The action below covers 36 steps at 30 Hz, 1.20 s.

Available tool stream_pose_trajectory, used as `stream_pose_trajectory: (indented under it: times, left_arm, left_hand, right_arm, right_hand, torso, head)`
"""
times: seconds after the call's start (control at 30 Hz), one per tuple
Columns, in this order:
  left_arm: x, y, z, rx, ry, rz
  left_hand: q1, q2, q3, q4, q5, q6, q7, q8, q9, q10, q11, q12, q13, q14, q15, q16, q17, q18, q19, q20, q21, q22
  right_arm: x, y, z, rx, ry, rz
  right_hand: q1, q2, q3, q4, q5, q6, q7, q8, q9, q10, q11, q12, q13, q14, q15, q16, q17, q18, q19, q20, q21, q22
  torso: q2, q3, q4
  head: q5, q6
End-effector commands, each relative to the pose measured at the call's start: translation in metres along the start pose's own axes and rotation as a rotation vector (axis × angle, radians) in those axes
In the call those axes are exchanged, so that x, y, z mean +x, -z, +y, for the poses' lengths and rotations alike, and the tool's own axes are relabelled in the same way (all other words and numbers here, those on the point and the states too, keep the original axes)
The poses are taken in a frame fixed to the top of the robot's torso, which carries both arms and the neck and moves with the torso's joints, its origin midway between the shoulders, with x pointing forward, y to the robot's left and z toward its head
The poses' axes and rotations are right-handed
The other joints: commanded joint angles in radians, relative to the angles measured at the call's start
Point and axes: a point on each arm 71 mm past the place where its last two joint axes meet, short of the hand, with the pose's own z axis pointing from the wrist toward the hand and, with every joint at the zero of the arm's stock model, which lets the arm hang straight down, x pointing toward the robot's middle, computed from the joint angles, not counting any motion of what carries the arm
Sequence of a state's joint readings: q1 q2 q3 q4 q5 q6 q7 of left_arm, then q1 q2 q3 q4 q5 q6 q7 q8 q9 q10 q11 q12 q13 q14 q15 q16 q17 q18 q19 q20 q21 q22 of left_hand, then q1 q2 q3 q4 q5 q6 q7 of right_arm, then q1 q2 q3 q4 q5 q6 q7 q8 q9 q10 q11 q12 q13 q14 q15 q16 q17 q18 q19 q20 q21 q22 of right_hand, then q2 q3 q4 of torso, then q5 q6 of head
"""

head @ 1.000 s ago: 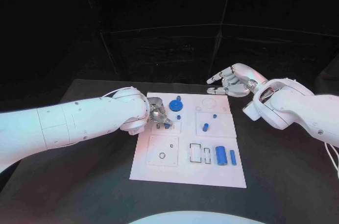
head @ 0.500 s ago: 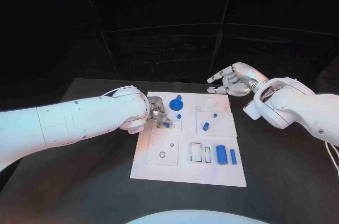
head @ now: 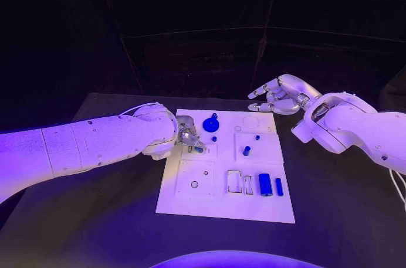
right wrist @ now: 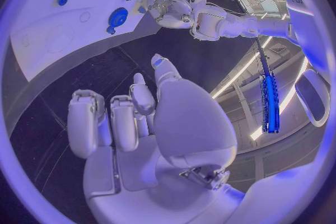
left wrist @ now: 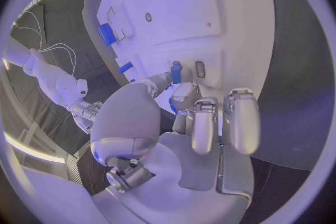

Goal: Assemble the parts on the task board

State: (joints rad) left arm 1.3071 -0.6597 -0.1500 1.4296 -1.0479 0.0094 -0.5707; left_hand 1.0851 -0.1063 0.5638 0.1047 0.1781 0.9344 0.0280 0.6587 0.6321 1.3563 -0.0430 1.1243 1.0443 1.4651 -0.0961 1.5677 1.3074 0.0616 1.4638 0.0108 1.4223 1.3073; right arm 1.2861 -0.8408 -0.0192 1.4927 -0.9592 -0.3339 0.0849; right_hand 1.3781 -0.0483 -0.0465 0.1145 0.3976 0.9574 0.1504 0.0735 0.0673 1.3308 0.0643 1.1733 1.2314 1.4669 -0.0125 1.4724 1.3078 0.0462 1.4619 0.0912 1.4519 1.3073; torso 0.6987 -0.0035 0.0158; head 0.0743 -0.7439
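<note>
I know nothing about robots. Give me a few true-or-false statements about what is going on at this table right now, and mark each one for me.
1. The left hand pinches a small blue part over the white board. True.
2. The right hand grips the round blue disc. False: the round blue disc lies on the board, and the right hand hangs beyond the board's far edge, fingers apart, holding nothing.
3. A blue cylinder lies on the board on the side nearer the robot. True.
4. The board lies on a white table. False: the table is black.
</note>
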Motion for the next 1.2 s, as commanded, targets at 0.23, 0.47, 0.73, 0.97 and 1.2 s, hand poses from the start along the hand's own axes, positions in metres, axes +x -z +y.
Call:
stream_pose_trajectory:
  times: [0.23, 0.47, 0.73, 0.97, 1.2]
  left_arm:
    - [0.0033, -0.0004, -0.0004, -0.007, -0.025, 0.022]
    - [0.0036, -0.0014, -0.0017, -0.004, -0.03, 0.028]
    - [0.0029, -0.0037, -0.0028, -0.005, -0.032, 0.029]
    - [0.0021, -0.0058, -0.0029, -0.01, -0.034, 0.031]
    - [0.0014, -0.007, -0.0028, -0.019, -0.034, 0.029]
  left_hand:
    - [-0.011, -0.009, 0.171, -0.17, 0.006, 0.012, -0.005, 0.008, 0.002, 0.012, -0.004, 0.011, 0.006, 0.106, -0.004, 0.003, 0.263, -0.011, 0.011, 0.001, 0.008, 0.029]
    - [-0.023, -0.015, 0.16, -0.167, 0.006, 0.022, -0.01, 0.011, 0.003, 0.02, -0.007, 0.017, 0.011, 0.106, -0.005, 0.003, 0.263, -0.012, 0.012, 0.0, 0.01, 0.034]
    - [-0.055, -0.015, 0.12, -0.145, 0.003, 0.036, -0.016, 0.009, 0.001, 0.026, -0.011, 0.018, 0.011, 0.106, -0.008, 0.003, 0.263, -0.013, 0.015, -0.002, 0.013, 0.04]
    - [-0.126, -0.016, 0.02, -0.086, 0.001, 0.058, -0.021, 0.004, -0.004, 0.032, -0.014, 0.028, 0.022, 0.106, -0.012, 0.003, 0.263, -0.015, 0.018, -0.005, 0.017, 0.049]
    - [-0.142, -0.015, -0.041, -0.065, 0.001, 0.068, -0.023, 0.001, -0.006, 0.037, -0.017, 0.038, 0.034, 0.106, -0.014, 0.003, 0.263, -0.016, 0.02, -0.008, 0.019, 0.053]
  right_arm:
    - [-0.0002, -0.0006, 0.0016, -0.007, 0.003, 0.005]
    - [0.0001, -0.0006, 0.002, -0.008, 0.003, 0.005]
    - [0.0004, -0.0007, 0.0024, -0.009, 0.003, 0.006]
    - [0.0005, -0.0007, 0.0025, -0.009, 0.003, 0.007]
    - [0.0006, -0.0006, 0.0024, -0.008, 0.002, 0.009]
  right_hand:
    - [-0.005, -0.001, -0.004, -0.001, 0.005, 0.006, -0.001, 0.005, 0.002, -0.001, -0.005, -0.004, 0.0, 0.062, -0.005, -0.006, 0.064, 0.005, -0.002, -0.003, -0.005, 0.023]
    - [-0.005, -0.001, -0.004, -0.001, 0.005, 0.006, -0.001, 0.005, 0.002, -0.001, -0.005, -0.004, 0.0, 0.062, -0.005, -0.006, 0.064, 0.005, -0.002, -0.003, -0.005, 0.023]
    - [-0.005, -0.001, -0.004, -0.001, 0.005, 0.006, -0.001, 0.005, 0.002, -0.001, -0.005, -0.004, 0.0, 0.062, -0.005, -0.006, 0.064, 0.005, -0.002, -0.003, -0.005, 0.023]
    - [-0.006, -0.001, -0.004, 0.0, 0.005, 0.007, -0.002, 0.006, 0.002, -0.001, -0.005, -0.005, -0.002, 0.062, -0.005, -0.007, 0.062, 0.005, -0.003, -0.003, -0.006, 0.021]
    - [-0.006, -0.001, -0.004, 0.0, 0.005, 0.007, -0.002, 0.006, 0.002, -0.001, -0.005, -0.005, -0.002, 0.062, -0.005, -0.007, 0.062, 0.005, -0.003, -0.003, -0.006, 0.021]
  torso:
    - [0.0, 0.0005, -0.0009]
    - [0.0, 0.0011, -0.0002]
    - [0.0, 0.0005, -0.0009]
    - [0.0, 0.0007, -0.0005]
    - [0.001, 0.0005, -0.0005]
  head:
    - [0.0, -0.003]
    - [0.0, -0.004]
    - [-0.001, -0.005]
    - [-0.002, -0.008]
    - [-0.004, -0.011]
